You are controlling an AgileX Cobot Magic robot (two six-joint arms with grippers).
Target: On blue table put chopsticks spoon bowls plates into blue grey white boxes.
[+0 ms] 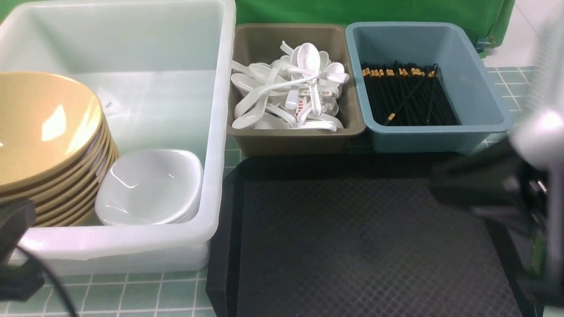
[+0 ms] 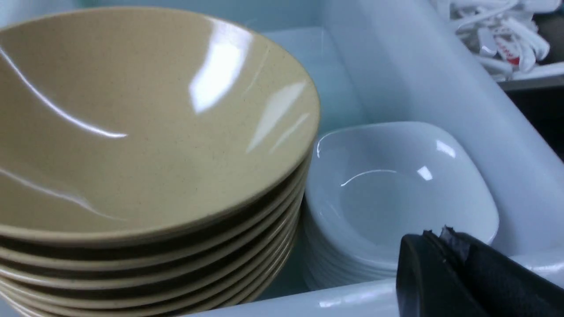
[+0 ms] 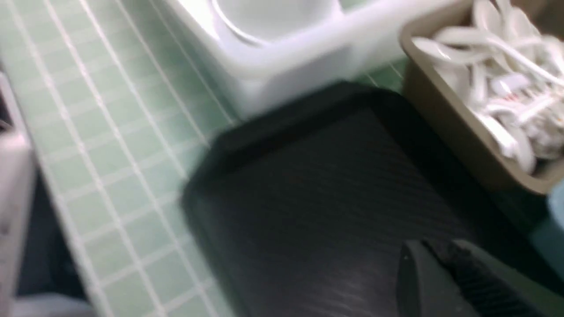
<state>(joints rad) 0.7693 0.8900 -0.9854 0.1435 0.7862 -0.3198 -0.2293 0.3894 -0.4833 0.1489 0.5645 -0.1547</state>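
A white box (image 1: 211,185) at the left holds a stack of tan bowls (image 1: 48,132) and a stack of white square plates (image 1: 150,185). A grey-brown box (image 1: 295,141) holds white spoons (image 1: 295,88). A blue box (image 1: 440,136) holds black chopsticks (image 1: 405,94). My left gripper (image 2: 436,235) is shut and empty, just over the white box's near rim beside the white plates (image 2: 396,189) and tan bowls (image 2: 145,123). My right gripper (image 3: 434,248) is part open and empty above the black tray (image 3: 330,198); its arm (image 1: 498,185) is a blur at the right.
A black textured tray (image 1: 361,246) lies in front of the grey and blue boxes. The table has a green tiled surface (image 1: 132,295). A green backdrop (image 1: 374,11) stands behind the boxes. The left arm's dark body (image 1: 15,246) sits at the lower left.
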